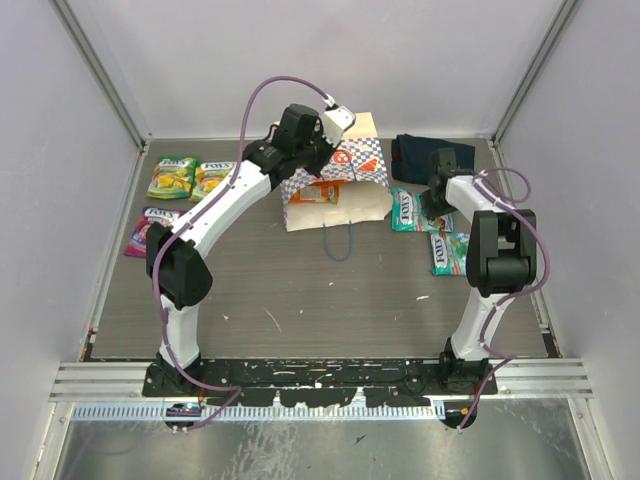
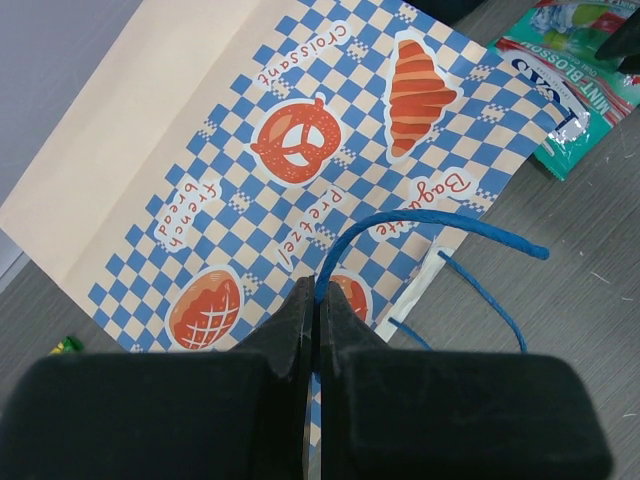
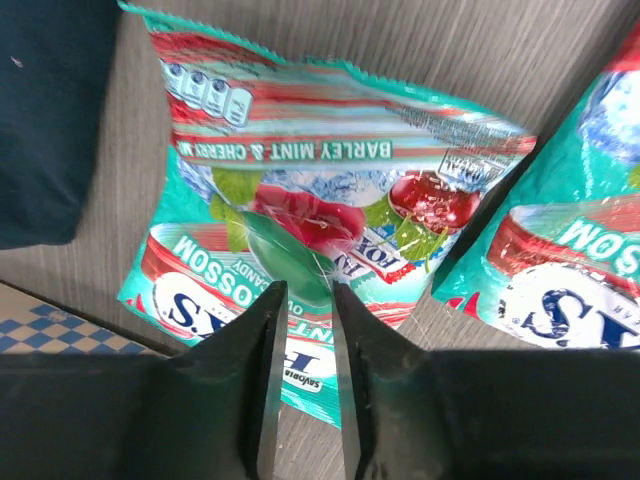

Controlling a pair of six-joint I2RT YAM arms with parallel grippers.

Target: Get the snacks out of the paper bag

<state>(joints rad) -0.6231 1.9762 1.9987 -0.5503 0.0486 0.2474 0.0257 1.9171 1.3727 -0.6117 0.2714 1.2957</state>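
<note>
Top view: my left arm (image 1: 225, 205) covers far end of paper bag (image 1: 365, 205); orange pouch (image 1: 320, 191) in bag mouth shows only partly. Left wrist: handle (image 2: 440, 222) end lost between left gripper (image 2: 318, 290) fingers; teal pouch (image 2: 570, 110) cut by right edge. Right wrist: cloth (image 3: 45, 120) cut by left edge.

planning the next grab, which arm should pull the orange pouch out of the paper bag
Probably right: the right gripper is free near the paper bag; the left gripper is shut on its blue handle.

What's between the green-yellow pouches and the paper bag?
Top view: only the left arm crosses above bare table between the green-yellow pouches and the paper bag.
</note>
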